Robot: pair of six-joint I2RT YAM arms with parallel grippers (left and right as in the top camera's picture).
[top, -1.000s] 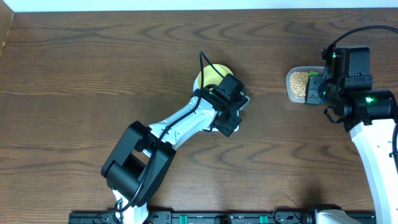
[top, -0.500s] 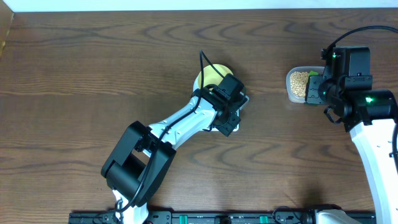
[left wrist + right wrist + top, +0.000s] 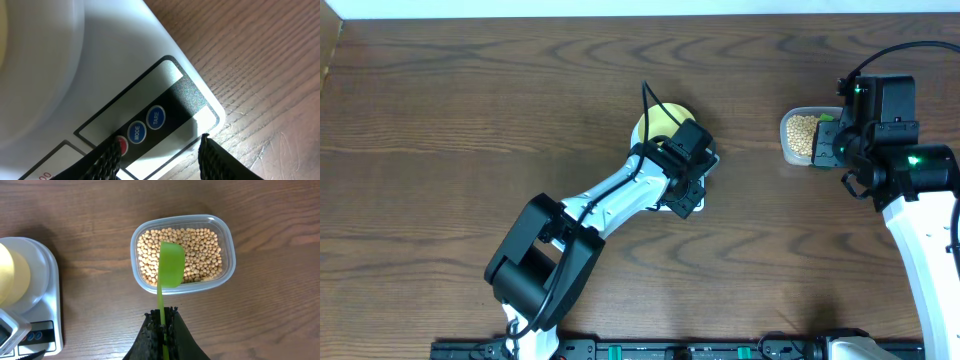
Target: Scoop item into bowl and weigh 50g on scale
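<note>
Tan-beige round beans (image 3: 200, 250) fill a clear rounded-rectangular plastic tub (image 3: 205, 286) just ahead of the right gripper (image 3: 162, 325), and in the overhead view we find that tub at the table's right side, well apart from the weighing spot. The tub's long axis runs across the right wrist view. The right gripper is pressed together on the thin handle of a green plastic scoop (image 3: 171, 270), whose long axis points straight away from the fingers, its blade over the near half of the beans; we cannot tell whether it touches them. To the tub's left stands a white flat rectangular kitchen scale (image 3: 42, 305), its button end turned toward the near edge of the brown wooden table (image 3: 470, 110), with a pale yellow round bowl (image 3: 7, 277) on its round platform; what the bowl holds we cannot tell, as the left arm covers most of it from above. The left gripper (image 3: 160, 157) hangs over the scale's front panel with its jaws spread and nothing between them, one fingertip (image 3: 107, 160) at a red button (image 3: 122, 145), beside the blue MODE button (image 3: 136, 132) and blue TARE button (image 3: 156, 117).
</note>
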